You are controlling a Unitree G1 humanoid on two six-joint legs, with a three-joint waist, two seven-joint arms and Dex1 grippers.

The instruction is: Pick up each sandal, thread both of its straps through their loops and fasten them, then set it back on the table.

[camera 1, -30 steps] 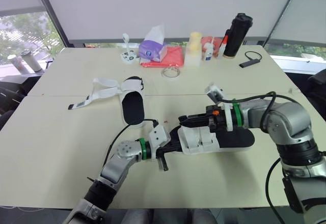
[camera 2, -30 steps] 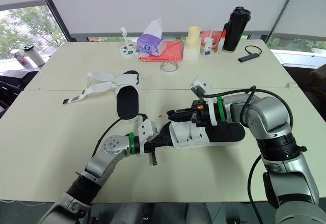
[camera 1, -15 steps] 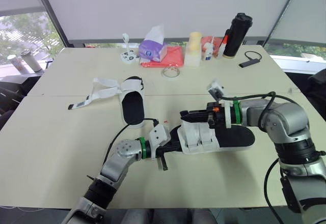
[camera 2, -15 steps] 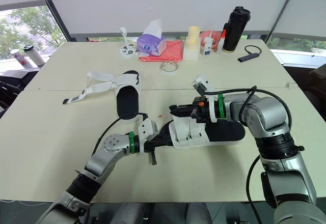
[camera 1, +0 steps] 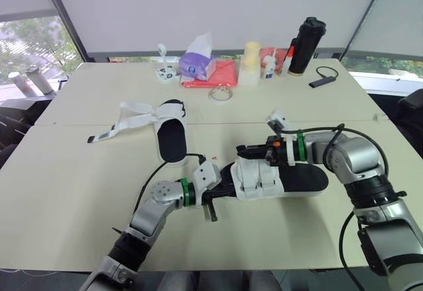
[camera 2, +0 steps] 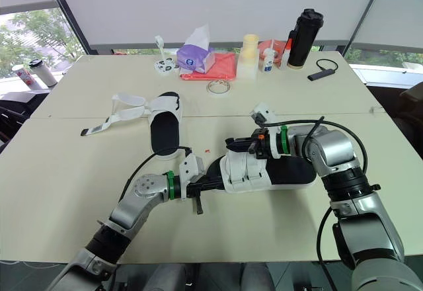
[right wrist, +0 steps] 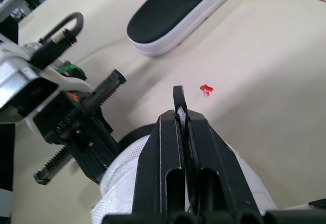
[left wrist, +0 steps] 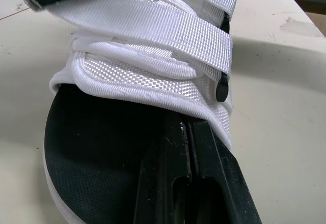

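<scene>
Left gripper: my left gripper [camera 1: 222, 186] is reaching from the table's [camera 1: 66, 192] near edge into the toe end of the near sandal [camera 1: 299, 179]. Its fingers [left wrist: 188, 173] are pressing together and lying on the black footbed, tips at the rim of the white upper. I cannot tell whether they are pinching anything.
Right gripper: my right gripper [camera 1: 242, 151] is hovering over the same sandal from the right edge's side, pinching the black tip of a strap [left wrist: 168, 30] between tightly closed fingers [right wrist: 178, 132].
Near sandal: it is lying near the table's middle, toe pointing at the left edge, both straps lying across the upper.
Far sandal: the far sandal [camera 1: 172, 136] is sitting farther back and towards the left edge, apart from both grippers, its loose straps [camera 1: 135, 118] trailing leftwards.
Far edge: a purple tissue pack [camera 1: 196, 63], a red cloth [camera 1: 222, 74], a tape roll [camera 1: 220, 94] and a black flask [camera 1: 307, 45] are standing along it.
</scene>
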